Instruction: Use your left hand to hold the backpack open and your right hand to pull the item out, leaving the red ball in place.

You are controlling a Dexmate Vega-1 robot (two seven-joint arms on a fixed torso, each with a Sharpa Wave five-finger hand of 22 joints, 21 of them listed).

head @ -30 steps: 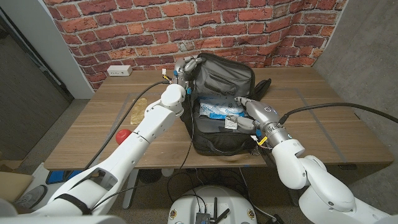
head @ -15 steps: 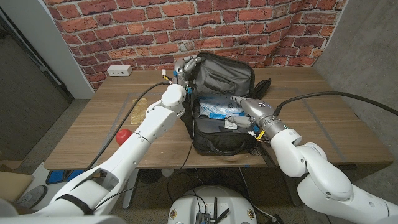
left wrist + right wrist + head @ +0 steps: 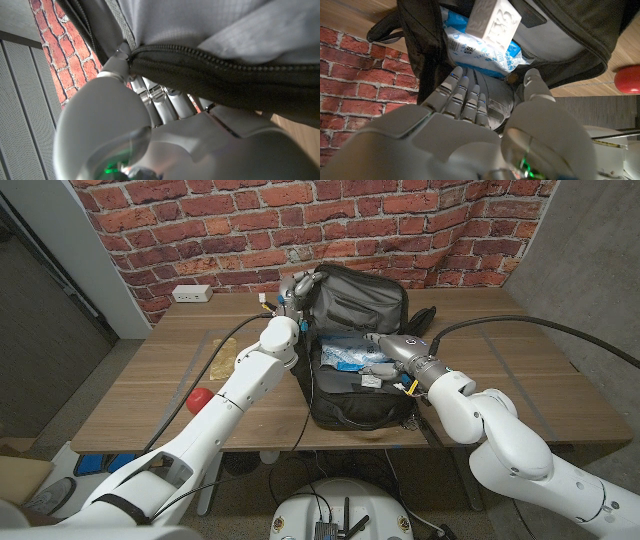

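A black backpack (image 3: 362, 392) lies open in the middle of the table, its grey-lined flap (image 3: 360, 302) raised. My left hand (image 3: 298, 287) grips the flap's upper left corner; the left wrist view shows its fingers (image 3: 160, 102) curled under the zipper edge (image 3: 210, 62). My right hand (image 3: 388, 356) reaches into the opening, thumb apart. Its fingertips (image 3: 462, 80) touch a blue-and-white packet (image 3: 465, 42), with a white box (image 3: 495, 20) lying on top. The packet (image 3: 345, 356) also shows inside the bag. A red ball (image 3: 199, 397) sits on the table at the front left.
A white socket box (image 3: 191, 293) stands at the table's back left. A tan patch (image 3: 222, 358) lies left of the bag. A black cable (image 3: 215, 345) runs along my left arm. The bag's strap (image 3: 426, 318) trails to the right.
My right hand has moved left and further into the backpack opening, onto the packet. My left hand still holds the flap in the same place.
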